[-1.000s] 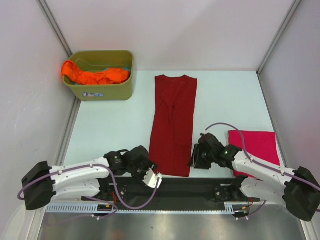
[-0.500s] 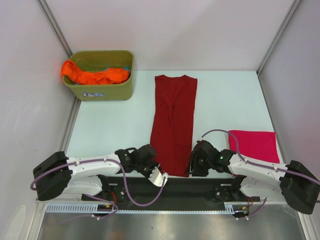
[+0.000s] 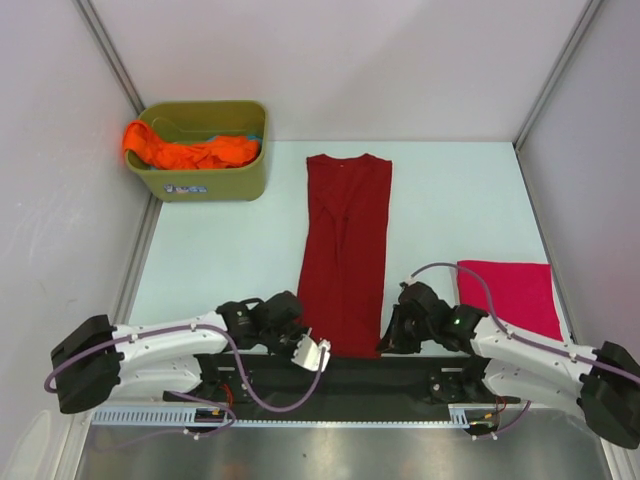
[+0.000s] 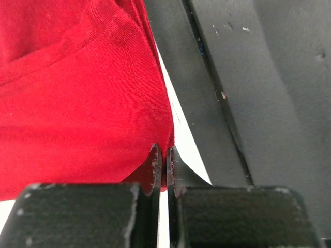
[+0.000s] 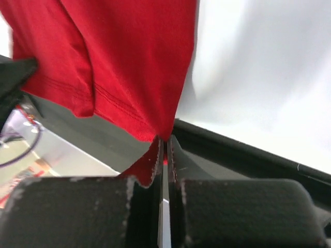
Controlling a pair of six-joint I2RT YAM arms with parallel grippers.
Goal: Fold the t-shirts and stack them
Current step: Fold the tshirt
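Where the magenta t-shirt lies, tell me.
In the top view the magenta t-shirt lies flat on the right of the table, right of the dark red t-shirt.

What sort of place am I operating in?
Probably an enclosed robot test cell, not a home: bare white partition walls box in a pale table, with an olive-green tub and a dark red t-shirt laid out.

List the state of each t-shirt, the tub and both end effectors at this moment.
dark red cloth t-shirt: folded into a long strip, flat on the table, near corners pinched.
bright magenta-pink cloth t-shirt: folded, lying flat at the right.
vivid orange cloth t-shirt: crumpled, unfolded, in the tub.
olive-green plastic tub: upright, open-topped, holding the orange shirt.
left end effector: shut on the red shirt's corner.
right end effector: shut on the other near corner.
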